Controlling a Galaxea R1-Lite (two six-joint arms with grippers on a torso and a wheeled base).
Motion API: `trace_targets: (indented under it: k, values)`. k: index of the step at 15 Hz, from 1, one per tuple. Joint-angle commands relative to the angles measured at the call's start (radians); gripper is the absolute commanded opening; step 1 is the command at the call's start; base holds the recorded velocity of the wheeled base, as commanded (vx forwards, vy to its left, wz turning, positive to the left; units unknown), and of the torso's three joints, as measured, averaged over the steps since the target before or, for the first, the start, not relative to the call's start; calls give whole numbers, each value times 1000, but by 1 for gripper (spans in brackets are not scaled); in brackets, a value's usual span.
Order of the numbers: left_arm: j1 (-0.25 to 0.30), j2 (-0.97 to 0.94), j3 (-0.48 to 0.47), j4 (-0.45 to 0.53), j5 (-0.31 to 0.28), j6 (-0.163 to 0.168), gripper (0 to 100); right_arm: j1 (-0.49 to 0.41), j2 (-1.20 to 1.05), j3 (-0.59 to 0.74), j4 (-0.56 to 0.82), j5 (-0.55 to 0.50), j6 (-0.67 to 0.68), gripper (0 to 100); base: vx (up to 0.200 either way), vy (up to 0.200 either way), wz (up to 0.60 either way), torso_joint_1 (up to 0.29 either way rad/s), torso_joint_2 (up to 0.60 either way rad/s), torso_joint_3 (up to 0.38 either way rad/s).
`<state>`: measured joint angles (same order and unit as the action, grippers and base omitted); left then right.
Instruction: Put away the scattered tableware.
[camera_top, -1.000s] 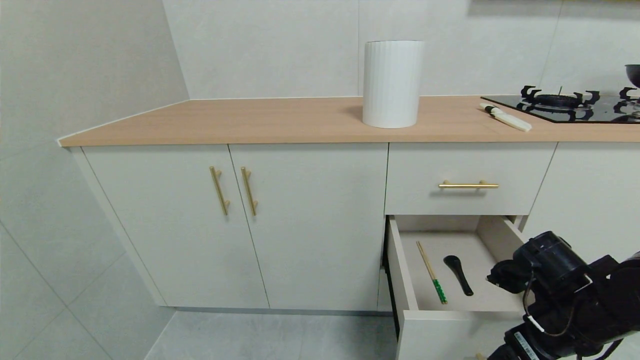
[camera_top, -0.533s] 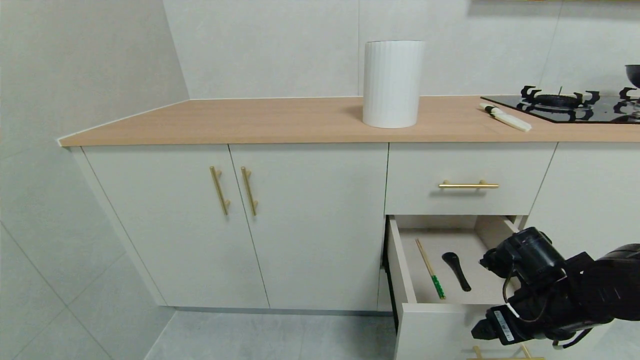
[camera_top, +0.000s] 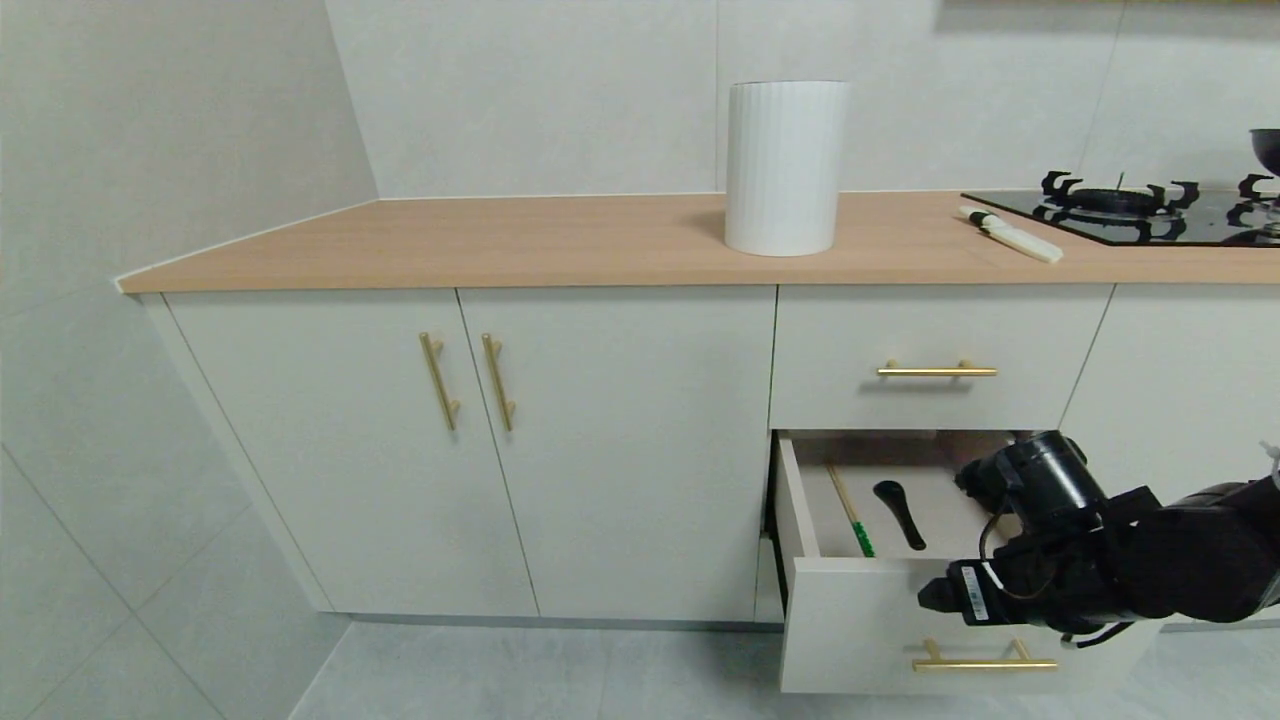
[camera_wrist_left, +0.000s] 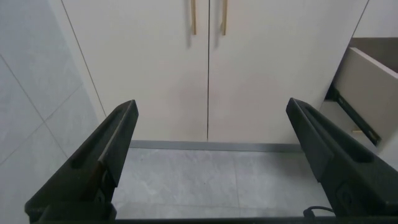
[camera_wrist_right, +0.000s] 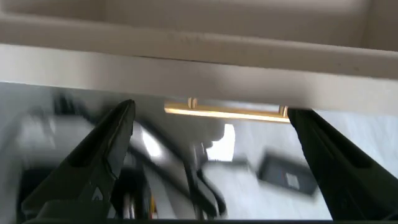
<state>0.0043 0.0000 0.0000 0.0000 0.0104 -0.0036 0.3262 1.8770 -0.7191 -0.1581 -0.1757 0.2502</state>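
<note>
1. You have the chopsticks (camera_top: 848, 510) lying in the lower drawer (camera_top: 850, 625). Their long axis runs front to back, with the green ends toward the drawer front and the bare wooden ends toward the rear.
2. The black spoon (camera_top: 898, 512) lies just beside them on the robot's right, not touching. It lies roughly parallel, with its bowl toward the rear and its handle toward the front.
3. The drawer stands partly pulled out. Its rear portion is shadowed under the shut upper drawer (camera_top: 935, 355).
4. On the tabletop (camera_top: 500, 240) a cream-coloured utensil (camera_top: 1010, 235) lies diagonally, one end toward the back wall and the other toward the front edge. It is just beside the gas hob (camera_top: 1120, 215).
5. A white ribbed canister (camera_top: 785, 168) stands upright on the tabletop, well apart from the utensil. You cannot tell what is inside it.
6. The head view gives you the drawer's contents and the right arm (camera_top: 1150, 570) in front of the drawer face, above the gold handle (camera_top: 985, 662).
7. The right wrist view shows you the right end effector (camera_wrist_right: 211, 155) with its fingers spread wide and gripping nothing. The handle (camera_wrist_right: 227, 112) lies crosswise between them, farther off, below the drawer's front panel.
8. The left wrist view shows the left end effector (camera_wrist_left: 211, 162), likewise wide open and empty. It faces the double cabinet doors (camera_wrist_left: 205, 62) above the floor, with the drawer's side (camera_wrist_left: 364, 87) at one edge.
</note>
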Motion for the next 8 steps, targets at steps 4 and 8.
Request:
trace_targets:
  k: [4, 8]
  values:
    - [0, 0, 0, 0, 0, 1, 100, -13, 146, -74, -150, -42, -6, 100, 0, 0, 0, 0, 0, 0]
    - [0, 0, 0, 0, 0, -1, 100, -64, 249, -155, -261, -60, 0, 100, 0, 0, 0, 0, 0, 0]
